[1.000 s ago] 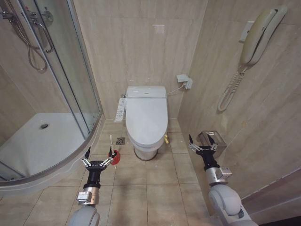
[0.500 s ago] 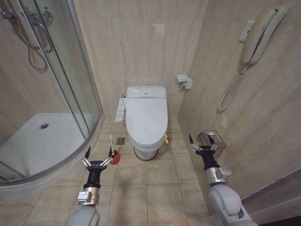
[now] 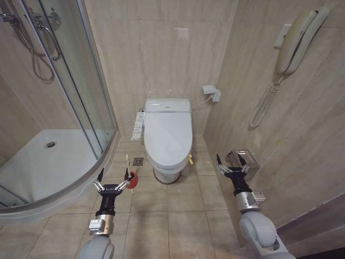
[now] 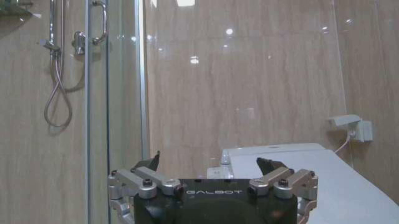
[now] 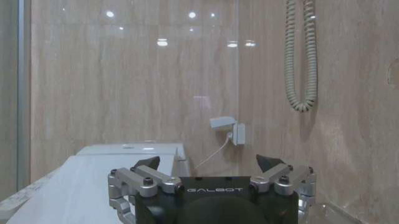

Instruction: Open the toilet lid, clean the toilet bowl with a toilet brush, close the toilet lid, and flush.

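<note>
Both grippers, left and right, hover spread-fingered flanking the closed toilet lid.

We hold both arms low and forward, reaching up into the head view from its bottom edge, forearms roughly parallel and well apart. Our left tool points ahead with its two dark fingers spread wide. Our right tool is posed the same way, fingers splayed apart, sitting a little farther forward than the left. Neither grips anything.
</note>
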Available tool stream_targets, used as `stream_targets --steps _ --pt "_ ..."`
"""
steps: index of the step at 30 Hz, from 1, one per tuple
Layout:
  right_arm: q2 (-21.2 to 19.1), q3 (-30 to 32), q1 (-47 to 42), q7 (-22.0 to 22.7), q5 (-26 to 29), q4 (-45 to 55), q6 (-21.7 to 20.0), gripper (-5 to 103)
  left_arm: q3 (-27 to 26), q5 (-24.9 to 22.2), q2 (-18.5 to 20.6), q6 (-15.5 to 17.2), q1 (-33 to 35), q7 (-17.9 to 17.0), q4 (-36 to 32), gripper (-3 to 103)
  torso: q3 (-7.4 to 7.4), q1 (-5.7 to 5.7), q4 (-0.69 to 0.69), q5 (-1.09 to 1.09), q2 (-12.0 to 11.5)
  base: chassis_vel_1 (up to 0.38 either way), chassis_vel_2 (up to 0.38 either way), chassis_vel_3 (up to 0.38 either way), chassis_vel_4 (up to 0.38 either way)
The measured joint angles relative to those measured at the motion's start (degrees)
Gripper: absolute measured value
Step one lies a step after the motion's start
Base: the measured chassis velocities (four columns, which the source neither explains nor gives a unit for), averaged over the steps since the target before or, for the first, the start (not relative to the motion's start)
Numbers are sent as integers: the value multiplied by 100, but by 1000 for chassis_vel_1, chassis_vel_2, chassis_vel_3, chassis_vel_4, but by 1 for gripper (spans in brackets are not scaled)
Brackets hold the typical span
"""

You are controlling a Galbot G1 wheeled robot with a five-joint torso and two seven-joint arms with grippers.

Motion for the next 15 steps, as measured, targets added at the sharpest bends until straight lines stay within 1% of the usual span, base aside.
stream_targets --steps 15 --pt "0 0 0 0 0 0 0 100 0 0 0 0 0 0 0 100 0 0 0 0 0 0 0 0 0"
